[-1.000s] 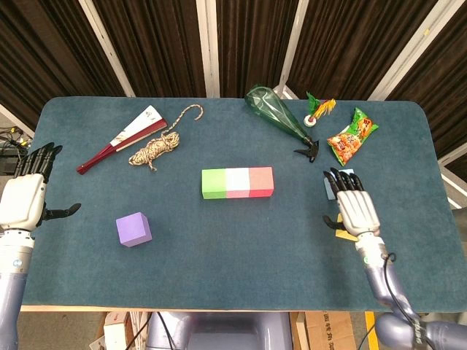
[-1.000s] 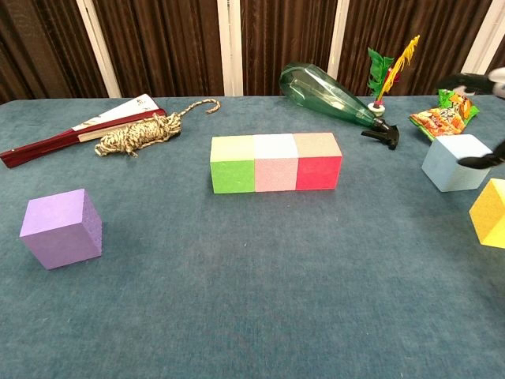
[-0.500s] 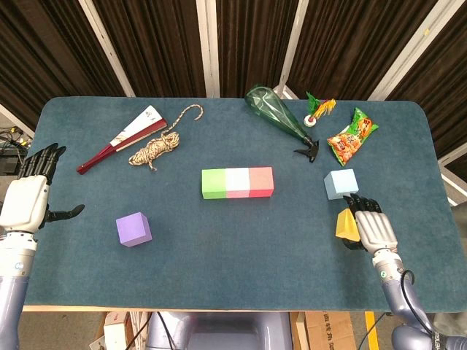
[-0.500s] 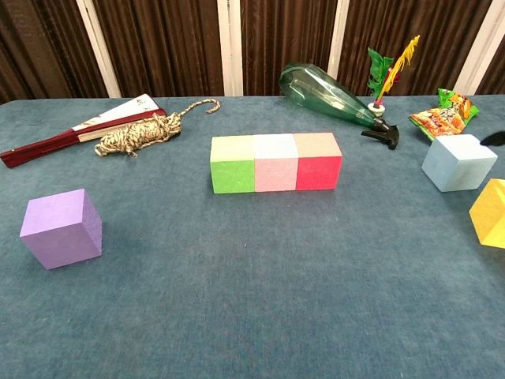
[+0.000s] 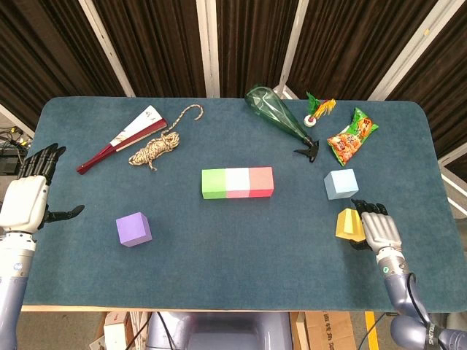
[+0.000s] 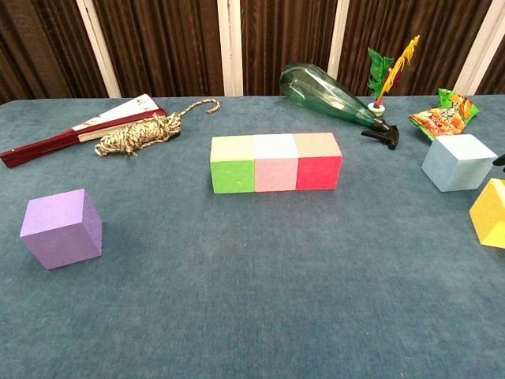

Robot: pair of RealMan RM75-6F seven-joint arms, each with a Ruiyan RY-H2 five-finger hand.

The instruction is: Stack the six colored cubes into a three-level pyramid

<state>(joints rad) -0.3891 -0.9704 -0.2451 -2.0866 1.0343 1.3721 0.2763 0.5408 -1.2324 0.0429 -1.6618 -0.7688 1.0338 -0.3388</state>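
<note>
A green cube (image 5: 214,183), a pink cube (image 5: 237,181) and a red cube (image 5: 261,181) stand touching in one row at the table's middle. The row shows again in the chest view as green cube (image 6: 232,164), pink cube (image 6: 274,162) and red cube (image 6: 318,160). Alone at front left sits a purple cube (image 5: 133,229) (image 6: 61,227). At the right are a light blue cube (image 5: 341,184) (image 6: 458,162) and, nearer the front, a yellow cube (image 5: 349,224) (image 6: 491,213). My right hand (image 5: 381,232) lies right beside the yellow cube, fingers extended, holding nothing. My left hand (image 5: 28,200) hovers open at the left edge.
Along the back lie a folded fan (image 5: 122,137), a coil of rope (image 5: 156,148), a green bottle (image 5: 277,117) on its side, a feathered shuttlecock (image 5: 315,113) and a snack bag (image 5: 352,135). The table's front edge runs just below my right wrist.
My right hand has drawn back toward the front edge, uncovering the light blue cube, and now lies beside the yellow cube. The left hand has hardly moved. No cube has shifted.
</note>
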